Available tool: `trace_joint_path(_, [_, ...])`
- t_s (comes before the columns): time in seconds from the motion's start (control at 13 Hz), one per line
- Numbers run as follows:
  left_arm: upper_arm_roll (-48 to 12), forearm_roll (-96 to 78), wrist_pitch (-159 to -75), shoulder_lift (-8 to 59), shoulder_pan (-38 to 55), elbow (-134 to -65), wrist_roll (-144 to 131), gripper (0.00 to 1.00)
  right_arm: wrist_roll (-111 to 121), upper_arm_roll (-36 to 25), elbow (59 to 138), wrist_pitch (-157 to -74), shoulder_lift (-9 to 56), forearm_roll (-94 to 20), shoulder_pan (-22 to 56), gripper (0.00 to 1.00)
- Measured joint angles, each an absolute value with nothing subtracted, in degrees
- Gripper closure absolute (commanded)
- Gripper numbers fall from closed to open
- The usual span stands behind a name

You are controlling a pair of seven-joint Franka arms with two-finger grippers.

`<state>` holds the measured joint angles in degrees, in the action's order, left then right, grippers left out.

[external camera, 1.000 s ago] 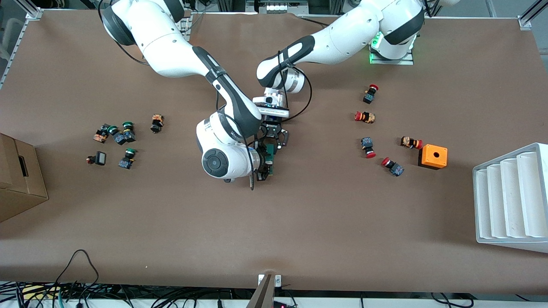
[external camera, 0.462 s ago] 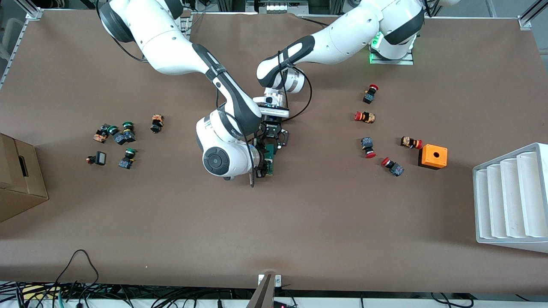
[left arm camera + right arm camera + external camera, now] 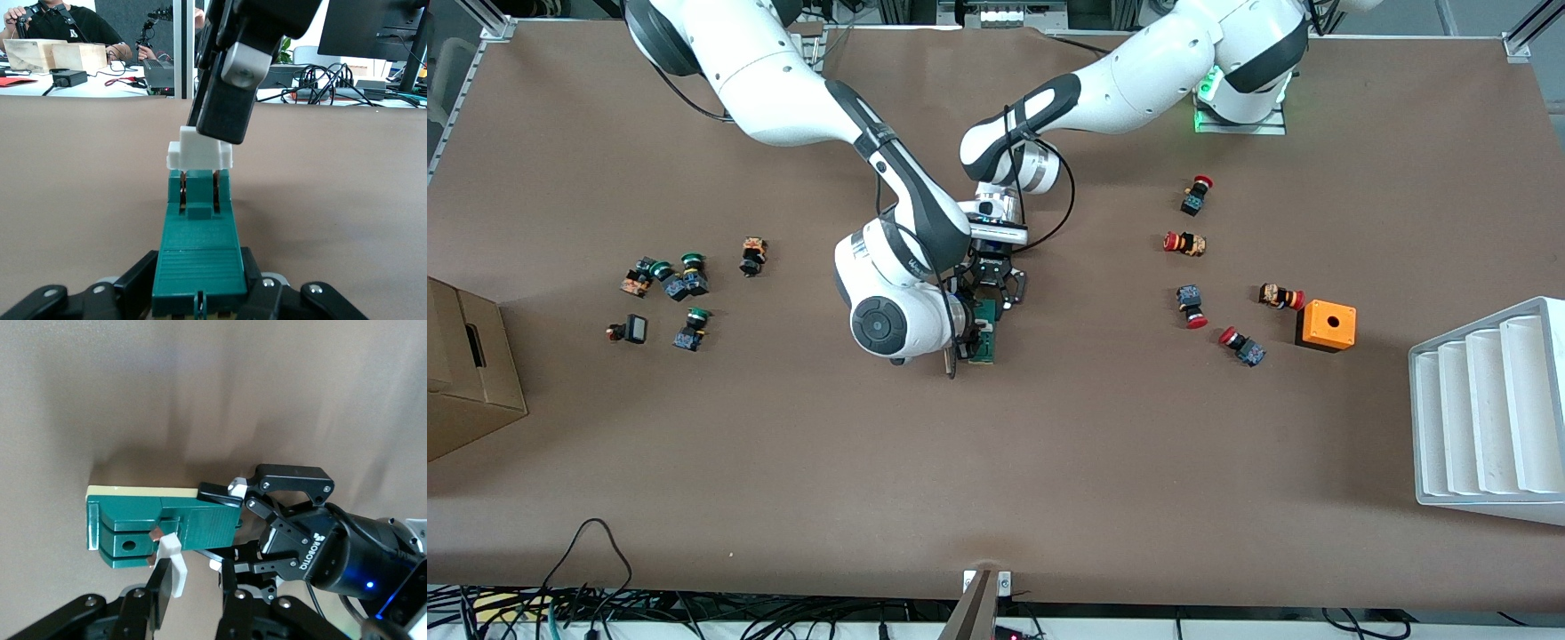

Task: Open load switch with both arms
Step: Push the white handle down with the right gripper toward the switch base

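On the brown table [image 3: 1103, 444], left gripper [image 3: 200, 297] clamps the load switch [image 3: 199, 247] steady; right gripper [image 3: 190, 597] nears its white piece [image 3: 199, 150] for levering.

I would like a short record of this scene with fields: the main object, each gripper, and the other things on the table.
main object: small dark-green rectangular load switch with a white plastic piece at one end, mid-table
left gripper: shut on the load switch body
right gripper: part open near the white plastic piece
toward left arm's end: red-capped push buttons, orange box with a hole, white ribbed tray
toward right arm's end: green-capped push buttons, cardboard box
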<state>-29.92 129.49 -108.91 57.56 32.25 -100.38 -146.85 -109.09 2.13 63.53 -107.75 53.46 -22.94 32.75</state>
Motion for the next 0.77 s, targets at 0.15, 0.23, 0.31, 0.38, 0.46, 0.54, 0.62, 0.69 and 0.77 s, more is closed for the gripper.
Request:
trace_joint_path(0.15, [-29.9,129.5,-108.9,57.6,32.3,-100.4,-146.9,0.59,-109.1,2.2,63.9,-108.2,53.3,-22.6,33.1,0.64])
trace_joint_path(0.23, [-29.9,129.5,-108.9,57.6,32.3,-100.4,-146.9,0.59,-109.1,2.2,64.1,-108.4,53.3,-22.6,33.3,0.64])
trace_joint_path(0.31, [-29.9,129.5,-108.9,57.6,32.3,-100.4,-146.9,0.59,-109.1,2.2,64.5,-108.7,53.2,-22.5,33.5,0.64])
trace_joint_path(0.38, [-29.9,129.5,-108.9,57.6,32.3,-100.4,-146.9,0.59,-109.1,2.2,64.7,-108.9,53.1,-22.4,33.8,0.64])
trace_joint_path(0.46, [-29.9,129.5,-108.9,57.6,32.3,-100.4,-146.9,0.59,-109.1,2.2,64.9,-109.1,53.0,-22.3,34.0,0.64])
trace_joint_path(0.54, [-29.9,129.5,-108.9,57.6,32.3,-100.4,-146.9,0.59,-109.1,2.2,65.1,-109.2,53.0,-22.2,34.2,0.64])
trace_joint_path(0.62, [-29.9,129.5,-108.9,57.6,32.3,-100.4,-146.9,0.59,-109.1,2.2,65.2,-109.2,53.0,-22.1,34.3,0.64])
trace_joint_path(0.69, [-29.9,129.5,-108.9,57.6,32.3,-100.4,-146.9,0.59,-109.1,2.2,65.3,-109.2,52.9,-22.1,34.3,0.66])
trace_joint_path(0.77, [-29.9,129.5,-108.9,57.6,32.3,-100.4,-146.9,0.59,-109.1,2.2,65.4,-109.2,52.9,-22.1,34.3,0.66])
